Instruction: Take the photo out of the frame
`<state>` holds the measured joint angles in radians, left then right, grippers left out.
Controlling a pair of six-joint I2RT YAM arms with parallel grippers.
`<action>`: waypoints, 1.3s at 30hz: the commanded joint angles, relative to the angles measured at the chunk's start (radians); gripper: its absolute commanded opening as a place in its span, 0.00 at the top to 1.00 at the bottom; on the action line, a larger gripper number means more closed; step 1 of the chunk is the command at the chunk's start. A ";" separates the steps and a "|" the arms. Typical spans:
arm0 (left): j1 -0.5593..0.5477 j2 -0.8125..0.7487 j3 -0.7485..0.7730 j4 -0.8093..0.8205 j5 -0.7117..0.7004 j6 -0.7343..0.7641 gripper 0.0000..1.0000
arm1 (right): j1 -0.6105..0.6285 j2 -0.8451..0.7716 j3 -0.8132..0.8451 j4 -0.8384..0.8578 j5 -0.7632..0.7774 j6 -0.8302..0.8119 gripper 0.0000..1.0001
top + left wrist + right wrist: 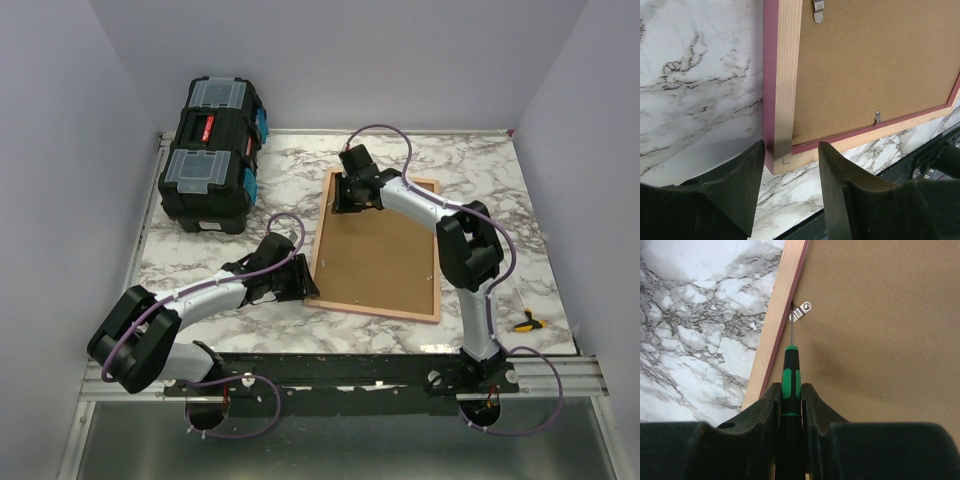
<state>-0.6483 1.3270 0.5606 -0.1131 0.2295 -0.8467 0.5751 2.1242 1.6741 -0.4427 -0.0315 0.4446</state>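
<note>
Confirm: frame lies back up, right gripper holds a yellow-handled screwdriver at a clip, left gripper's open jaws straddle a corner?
Handle colour is wrong: the screwdriver in the right gripper is green and black, per the right wrist view. Rest stands: tip at the clip, frame back up, left gripper open astride a corner.

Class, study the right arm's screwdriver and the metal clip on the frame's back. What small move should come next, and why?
Probably nudge the screwdriver tip sideways to swivel the clip off the frame's edge. The tip sits at that clip, which bridges the frame and board, and the left fingers straddle the frame's corner.
</note>
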 commanded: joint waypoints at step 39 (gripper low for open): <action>-0.004 -0.096 -0.011 0.005 0.034 0.013 0.46 | 0.049 -0.187 -0.103 -0.183 0.112 -0.073 0.99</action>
<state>-0.6483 1.3132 0.5571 -0.1135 0.2295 -0.8463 0.6163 2.0708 1.6726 -0.6235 0.0921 0.3985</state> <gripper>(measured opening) 0.509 0.246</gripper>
